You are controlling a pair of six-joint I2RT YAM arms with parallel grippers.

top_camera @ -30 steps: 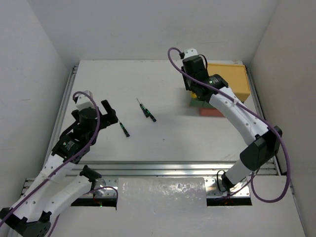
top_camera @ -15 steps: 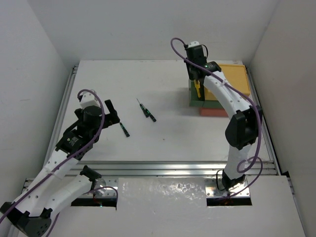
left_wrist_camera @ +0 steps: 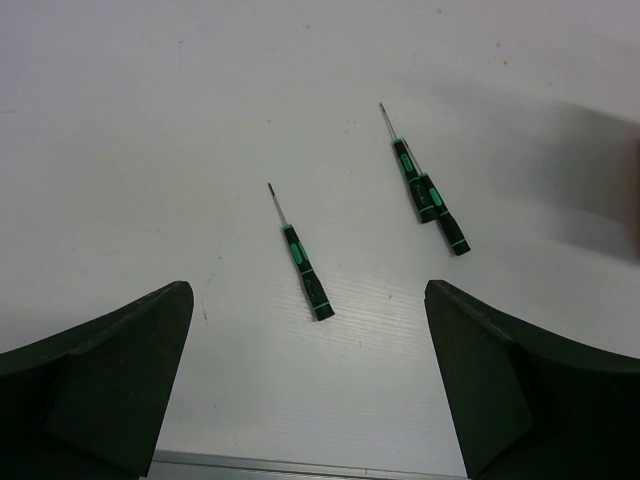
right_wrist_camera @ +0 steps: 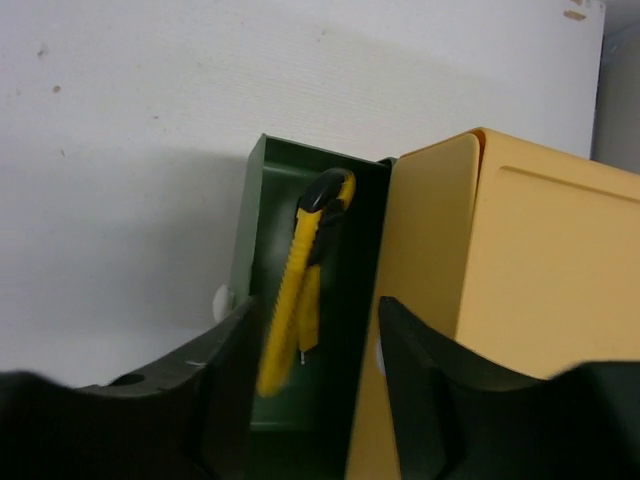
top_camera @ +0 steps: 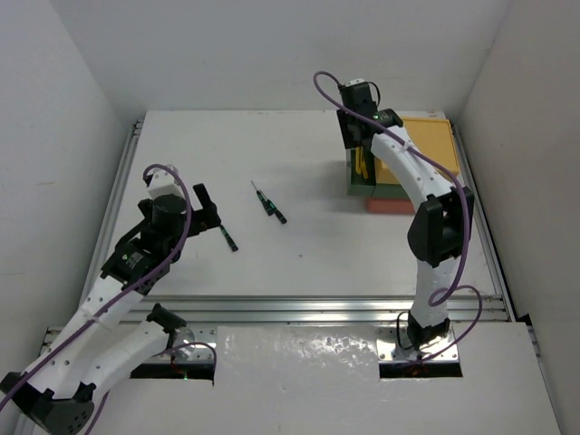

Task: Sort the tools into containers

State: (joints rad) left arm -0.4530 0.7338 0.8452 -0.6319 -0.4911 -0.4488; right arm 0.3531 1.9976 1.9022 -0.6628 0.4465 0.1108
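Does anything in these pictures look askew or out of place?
The yellow utility knife sits aslant in the dark green drawer, its lower end blurred, perhaps mid-fall. On the table, two screwdrivers lie overlapping; a third lies apart.

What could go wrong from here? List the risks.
The knife looks blurred and tilted in the green drawer; it might end up leaning on the rim. Two screwdrivers lie overlapped, so the open left gripper may snag both. The single screwdriver lies flat and could slip from a pinch.
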